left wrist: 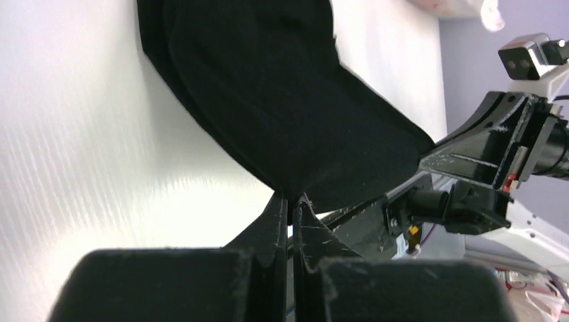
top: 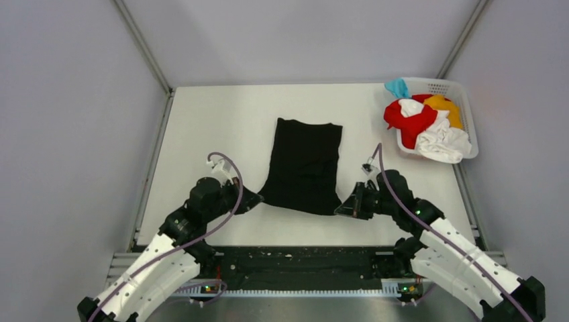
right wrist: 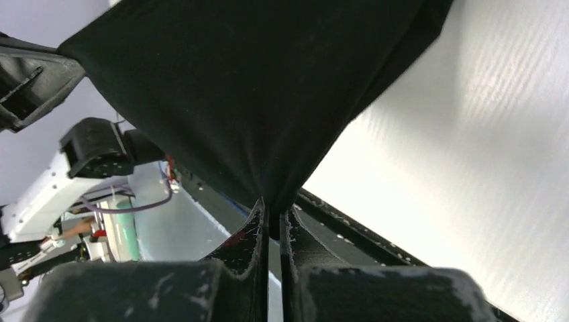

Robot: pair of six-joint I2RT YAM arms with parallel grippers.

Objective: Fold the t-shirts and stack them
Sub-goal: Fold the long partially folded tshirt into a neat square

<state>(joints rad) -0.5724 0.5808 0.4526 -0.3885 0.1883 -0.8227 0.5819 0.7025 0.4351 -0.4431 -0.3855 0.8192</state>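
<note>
On white table (top: 208,127) between grey walls (top: 67,100), black t-shirt (top: 305,164)

I am watching the large t-shirt (top: 305,164) showing plain black against a table (top: 221,121) that is reading white. In the white lattice basket (top: 468,111) I am picking out a red shirt (top: 409,122), a white shirt (top: 444,142), an orange-yellow shirt (top: 448,106) and a light blue shirt (top: 398,87). The left gripper (top: 258,198) and right gripper (top: 339,209) are looking black, trailing purple cables (top: 237,176).
</note>
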